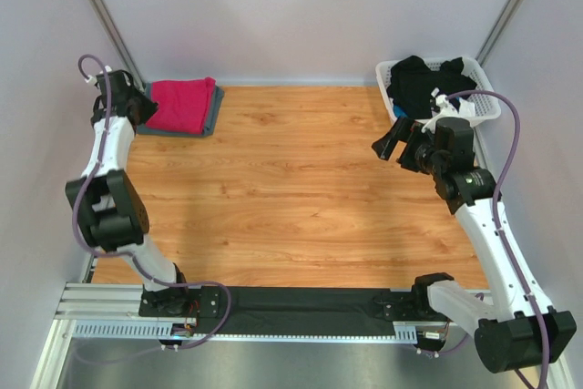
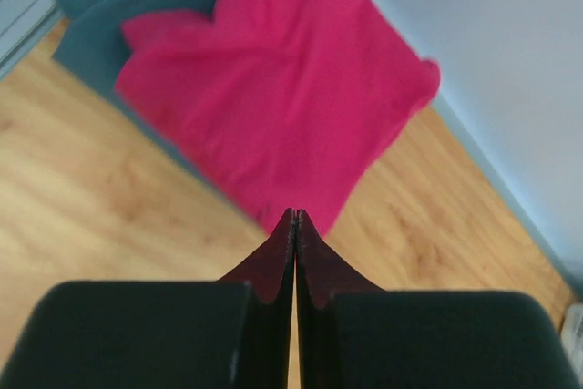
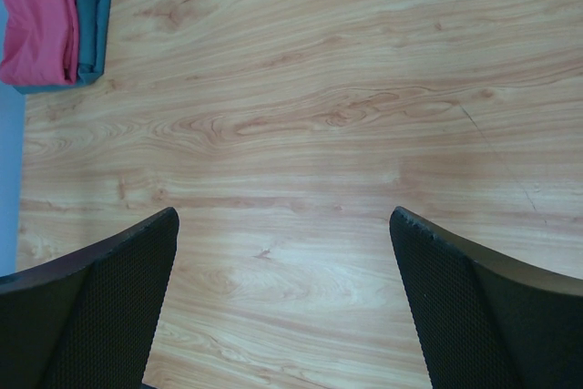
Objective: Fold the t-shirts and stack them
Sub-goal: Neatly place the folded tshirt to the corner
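Two shirts, where were they?
— Stacked: magenta t-shirt point(image 1: 180, 105) lay folded on blue-grey t-shirt point(image 1: 213, 112), far-left corner of the table point(image 1: 291, 179).
— Claws?
— The left gripper point(image 2: 293, 218) was pinched closed just above the magenta edge; the right gripper point(image 3: 282, 218) gaped wide over bare wood.

place: robot lab test cell | evidence: plain pale partition walls point(image 1: 301, 15); wood-grain tabletop point(image 1: 291, 189); slotted aluminium mounting rail point(image 1: 100, 302)

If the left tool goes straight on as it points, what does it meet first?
Probably the pink t-shirt, stacked on the blue-grey t-shirt; the shut left tool aims at its near edge, but depth is unclear.
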